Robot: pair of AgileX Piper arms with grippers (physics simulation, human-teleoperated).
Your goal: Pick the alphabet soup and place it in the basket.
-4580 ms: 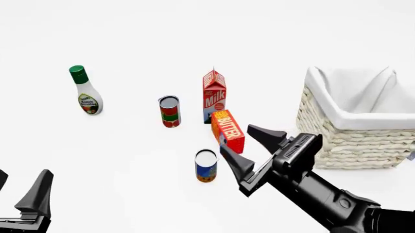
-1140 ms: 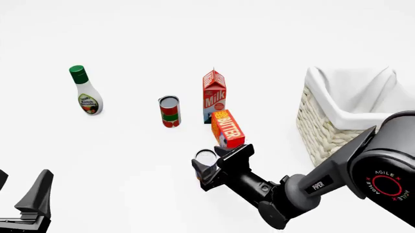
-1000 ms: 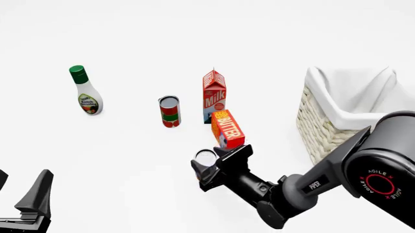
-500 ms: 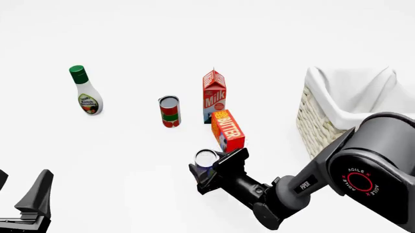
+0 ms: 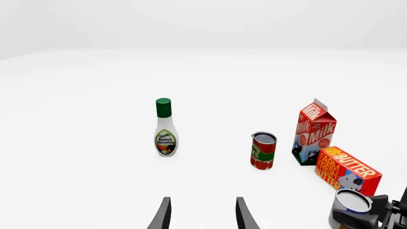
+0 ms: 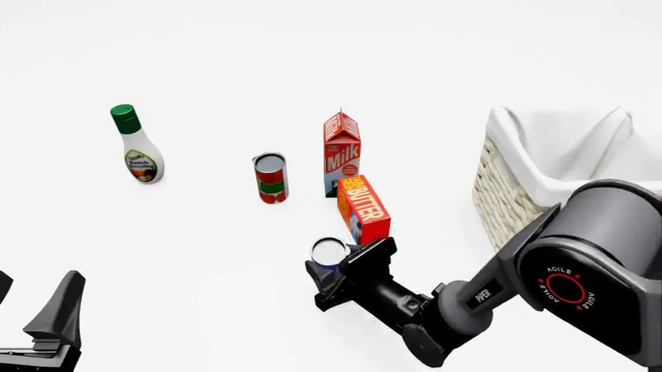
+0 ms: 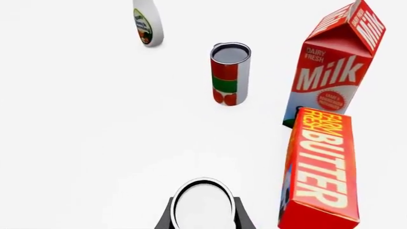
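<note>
2 fingers of the right pincer (image 6: 333, 269) flank the soup can (image 6: 329, 252), seemingly clamped on it; the left pincer (image 5: 202, 214) stands apart.

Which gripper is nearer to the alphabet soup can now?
Right. The right gripper straddles the alphabet soup, a finger on each side; the left gripper sits far off at the near-left corner.

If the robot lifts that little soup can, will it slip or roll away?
Probably not: the right pincer has a finger on each side of the alphabet soup. Its smooth round wall might slip a bit. It stands upright; tipped over, it would likely roll.
</note>
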